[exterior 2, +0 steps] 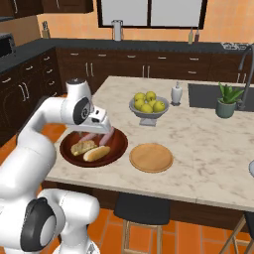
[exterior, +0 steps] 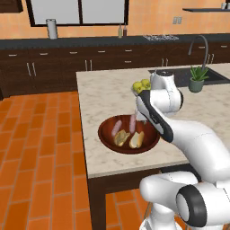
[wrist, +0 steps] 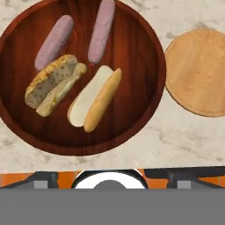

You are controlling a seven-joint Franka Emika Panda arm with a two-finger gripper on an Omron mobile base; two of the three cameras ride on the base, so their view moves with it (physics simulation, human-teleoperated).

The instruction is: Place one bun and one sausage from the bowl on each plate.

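The pincer point(exterior 2: 106, 130) hangs over the bowl point(exterior 2: 117, 147) at centre left of the right base view, mostly hidden behind the white wrist; whether its tips stand wide or narrow I cannot tell. In the left base view the hand sits just above the bowl point(exterior: 105, 137) in the middle of the frame, with the arm covering its right rim.

In the hand view the bowl point(wrist: 140, 110) takes up the upper left and centre, directly under the hand. Inside it, two pinkish sausages lie side by side at the top: the left sausage point(wrist: 54, 41) and the right sausage point(wrist: 101, 30), both slanting. Below them lie two split buns: the browner bun point(wrist: 52, 84) at left centre and the paler bun point(wrist: 94, 99) just right of it, near the middle of the frame.

Just beside the bowl, at the right edge of the hand view, sits the orange-tan plate point(wrist: 200, 77), apart from the bowl's rim and bare. In the right base view this plate point(exterior 2: 151, 157) lies right of the bowl on the marble surface point(exterior 2: 208, 149).

Farther back in that view stand a grey fruit bowl point(exterior 2: 147, 110), a small white bottle point(exterior 2: 176, 94), and a potted plant point(exterior 2: 226, 101) beside the sink point(exterior 2: 203, 96).
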